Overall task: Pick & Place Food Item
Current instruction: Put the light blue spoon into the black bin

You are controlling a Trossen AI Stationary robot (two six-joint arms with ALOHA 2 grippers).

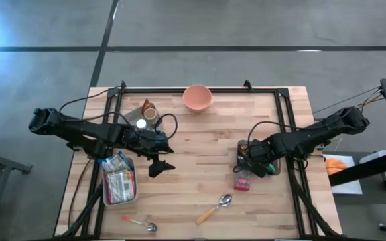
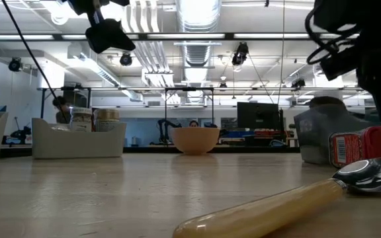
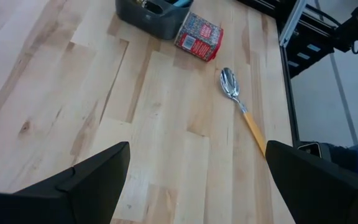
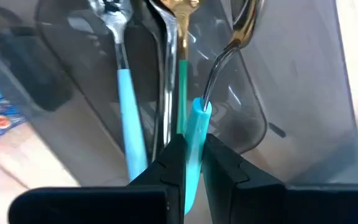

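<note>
A red food packet [image 1: 242,181] lies flat on the table beside a dark grey cutlery bin [image 1: 248,155]. My right gripper [image 4: 192,148] points down into that bin [image 4: 253,106], shut on a utensil with a turquoise handle. A blue-handled fork [image 4: 127,99] and a green-handled utensil [image 4: 182,68] lie in the bin beside it. My left gripper [image 3: 197,186] hangs open above the table's left middle [image 1: 159,165], with nothing between its fingers. The packet [image 3: 198,36] shows far ahead of it. My right gripper pinches the turquoise handle [image 4: 194,138] between its two fingers, coming from above and pointing down. The handle's end [image 4: 199,111] sticks out past the fingertips. From there the metal neck [image 4: 219,62] runs on inside the bin; whether it rests on the bin's floor I cannot tell.
A yellow-handled spoon [image 1: 214,209] lies near the front edge, and a pink-handled one [image 1: 139,223] lies at the front left. A light grey plastic bin of packets stands at the left, with jars [image 1: 144,118] behind it. A pink bowl [image 1: 197,98] stands at the far edge.
</note>
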